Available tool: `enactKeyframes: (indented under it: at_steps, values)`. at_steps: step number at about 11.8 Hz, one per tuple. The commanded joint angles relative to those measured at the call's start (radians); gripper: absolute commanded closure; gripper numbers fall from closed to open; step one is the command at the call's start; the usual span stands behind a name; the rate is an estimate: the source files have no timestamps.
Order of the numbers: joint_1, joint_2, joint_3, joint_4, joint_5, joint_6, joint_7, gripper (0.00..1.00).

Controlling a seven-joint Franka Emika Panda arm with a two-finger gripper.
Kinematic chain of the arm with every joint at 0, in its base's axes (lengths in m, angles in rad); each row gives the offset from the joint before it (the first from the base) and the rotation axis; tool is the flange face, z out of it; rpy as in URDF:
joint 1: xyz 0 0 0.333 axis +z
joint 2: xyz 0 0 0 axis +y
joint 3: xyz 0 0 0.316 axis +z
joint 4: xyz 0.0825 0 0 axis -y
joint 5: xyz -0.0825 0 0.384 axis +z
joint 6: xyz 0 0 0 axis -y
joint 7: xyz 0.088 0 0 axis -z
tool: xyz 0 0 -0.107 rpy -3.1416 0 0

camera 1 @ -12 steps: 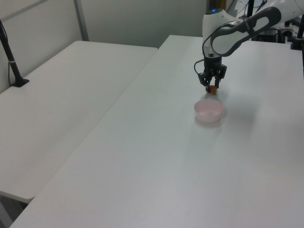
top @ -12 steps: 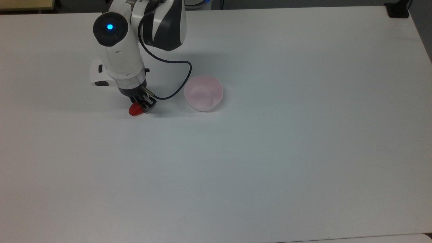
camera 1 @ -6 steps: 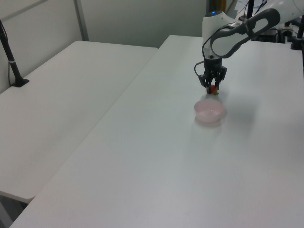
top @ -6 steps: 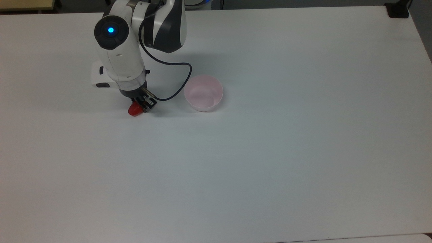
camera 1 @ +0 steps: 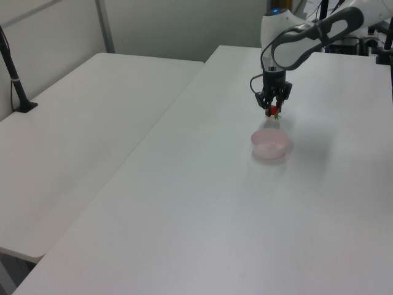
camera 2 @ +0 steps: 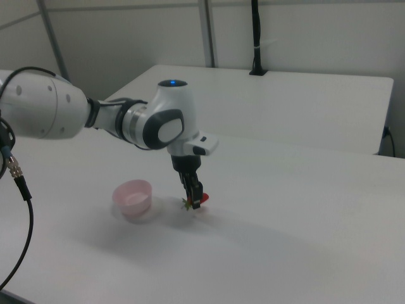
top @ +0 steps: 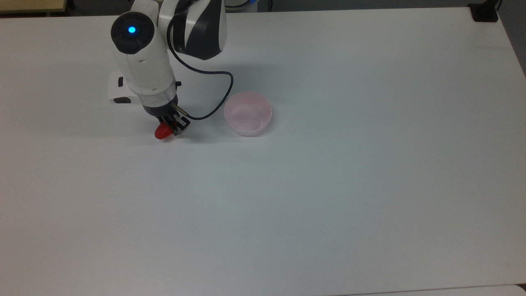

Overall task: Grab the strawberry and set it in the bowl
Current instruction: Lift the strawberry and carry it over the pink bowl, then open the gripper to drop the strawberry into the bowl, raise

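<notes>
The small glossy red strawberry is pinched between my gripper's fingers, so my gripper is shut on it. In the right view the strawberry hangs just above the white table with its green stem pointing down-left, and my gripper points straight down. The pale pink bowl stands with nothing in it, to the top view's right of the strawberry, about a bowl's width away. In the left view my gripper holds the strawberry just beyond the bowl.
A black cable loops from the wrist toward the bowl's rim. A black mount sits at the table's far right corner in the top view. A second white table with a black post stands beside this one.
The arm has risen a little with the strawberry gripped, lifting it off the table. The bowl has not moved.
</notes>
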Motion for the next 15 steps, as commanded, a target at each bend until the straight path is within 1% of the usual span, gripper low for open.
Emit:
enactKeyframes:
  at_steps: [1,3,6,7,9,10,12,13,14,15]
  values:
    - [0.05,-0.071,-0.008,0.048,0.074,-0.122,-0.026,0.56]
    - [0.116,-0.111,-0.008,0.048,0.076,-0.15,-0.011,0.56]
    - [0.218,-0.115,-0.008,0.035,0.074,-0.16,0.021,0.56]
    - [0.24,-0.114,-0.008,0.028,0.074,-0.16,0.026,0.56]
    - [0.26,-0.111,-0.007,-0.001,0.065,-0.159,0.022,0.55]
    - [0.263,-0.109,-0.007,-0.021,0.061,-0.156,0.015,0.53]
    - [0.268,-0.106,-0.007,-0.034,0.056,-0.162,0.003,0.44]
    - [0.269,-0.108,-0.007,-0.041,0.056,-0.164,-0.004,0.22]
    - [0.269,-0.108,-0.005,-0.041,0.056,-0.177,-0.003,0.05]
    - [0.268,-0.112,-0.005,-0.035,0.056,-0.185,-0.005,0.0]
